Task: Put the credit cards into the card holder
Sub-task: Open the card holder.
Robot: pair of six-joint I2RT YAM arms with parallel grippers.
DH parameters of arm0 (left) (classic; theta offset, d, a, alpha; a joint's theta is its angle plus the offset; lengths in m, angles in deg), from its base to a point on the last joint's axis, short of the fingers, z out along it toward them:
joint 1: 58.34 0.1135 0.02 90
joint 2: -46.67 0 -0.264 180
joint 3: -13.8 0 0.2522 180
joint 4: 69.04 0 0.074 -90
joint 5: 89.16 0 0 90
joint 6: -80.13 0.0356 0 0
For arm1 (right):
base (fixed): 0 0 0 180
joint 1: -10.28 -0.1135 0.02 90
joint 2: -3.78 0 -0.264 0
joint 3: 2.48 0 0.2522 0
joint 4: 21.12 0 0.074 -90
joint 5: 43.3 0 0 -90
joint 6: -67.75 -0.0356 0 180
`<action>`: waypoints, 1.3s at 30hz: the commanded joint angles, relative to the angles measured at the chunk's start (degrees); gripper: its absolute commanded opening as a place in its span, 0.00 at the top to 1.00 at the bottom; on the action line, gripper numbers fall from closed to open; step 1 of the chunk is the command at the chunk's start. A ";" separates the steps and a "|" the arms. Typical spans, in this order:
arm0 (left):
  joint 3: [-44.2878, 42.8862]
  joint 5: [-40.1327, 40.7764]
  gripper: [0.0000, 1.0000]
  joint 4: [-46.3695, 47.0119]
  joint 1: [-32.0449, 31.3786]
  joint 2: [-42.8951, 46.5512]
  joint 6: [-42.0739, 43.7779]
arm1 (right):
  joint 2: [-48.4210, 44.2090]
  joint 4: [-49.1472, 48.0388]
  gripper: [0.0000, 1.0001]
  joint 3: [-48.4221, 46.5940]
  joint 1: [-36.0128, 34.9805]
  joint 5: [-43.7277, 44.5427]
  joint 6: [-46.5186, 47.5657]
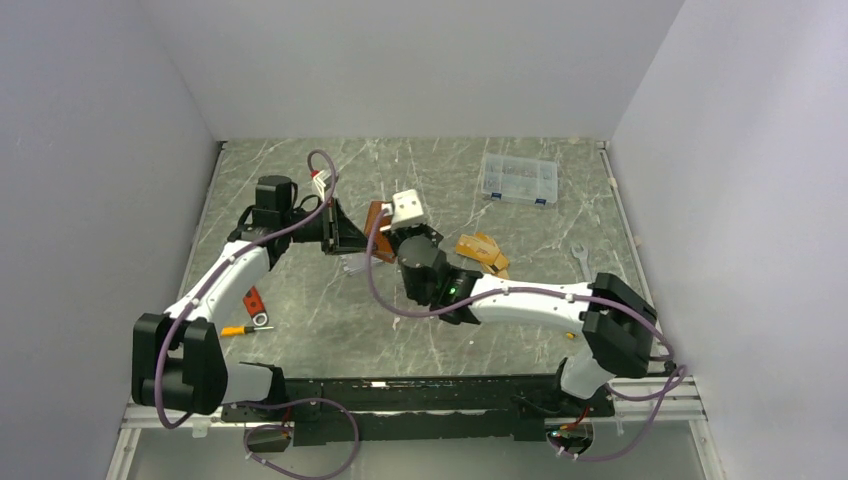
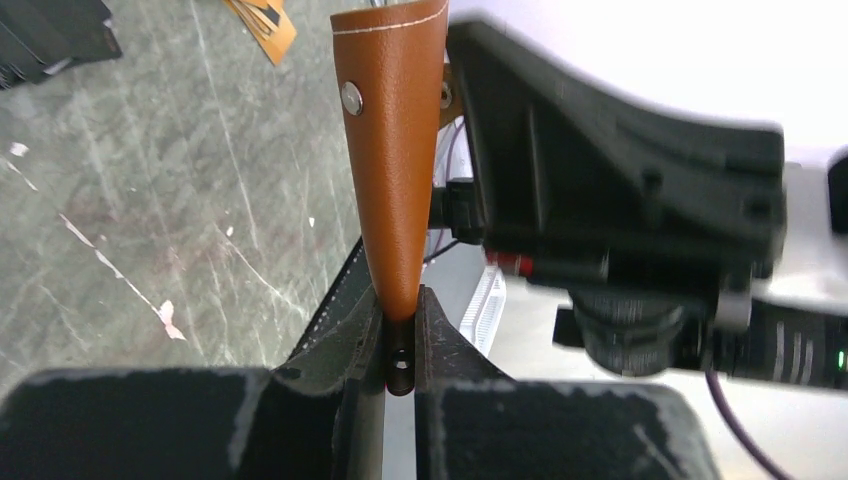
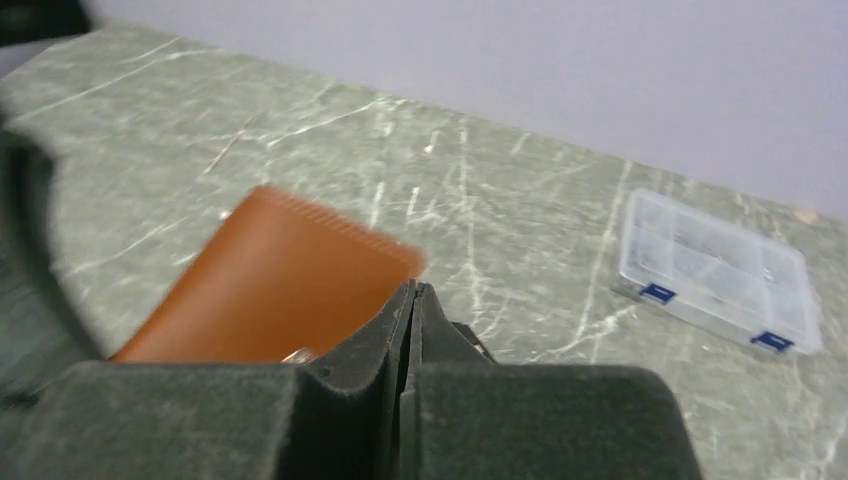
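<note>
The tan-brown card holder [image 2: 392, 150] hangs off the table, pinched at its narrow end by my left gripper [image 2: 400, 305], which is shut on it. The top view has the card holder [image 1: 376, 218] mid-table between both grippers. My left gripper [image 1: 360, 238] holds it from the left. My right gripper [image 1: 392, 238] comes in from the right. In the right wrist view the right gripper [image 3: 413, 295] is shut with nothing showing between its pads, its tips at the card holder's [image 3: 270, 280] edge. Orange-gold credit cards [image 1: 482, 252] lie to the right, black cards [image 2: 50, 35] on the table beyond.
A clear plastic compartment box [image 1: 518, 180] sits at the back right. A wrench [image 1: 580, 258] lies near the right edge. An orange-handled tool [image 1: 245, 328] and a red one [image 1: 255, 303] lie beside the left arm. A pale stack of cards [image 1: 355, 266] lies under the grippers.
</note>
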 commanded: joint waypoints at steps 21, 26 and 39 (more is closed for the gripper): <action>-1.86 -0.34 1.00 -6.06 -0.32 2.42 8.49 | -16.02 34.59 0.34 -5.20 3.73 -10.27 -36.30; -1.77 0.14 1.00 -6.65 -0.28 3.08 10.47 | -12.77 37.89 0.24 -10.27 4.86 -19.03 -39.42; -2.75 0.33 1.00 -8.38 -0.32 2.18 13.80 | -4.62 49.58 0.29 -15.73 5.99 -17.50 -47.10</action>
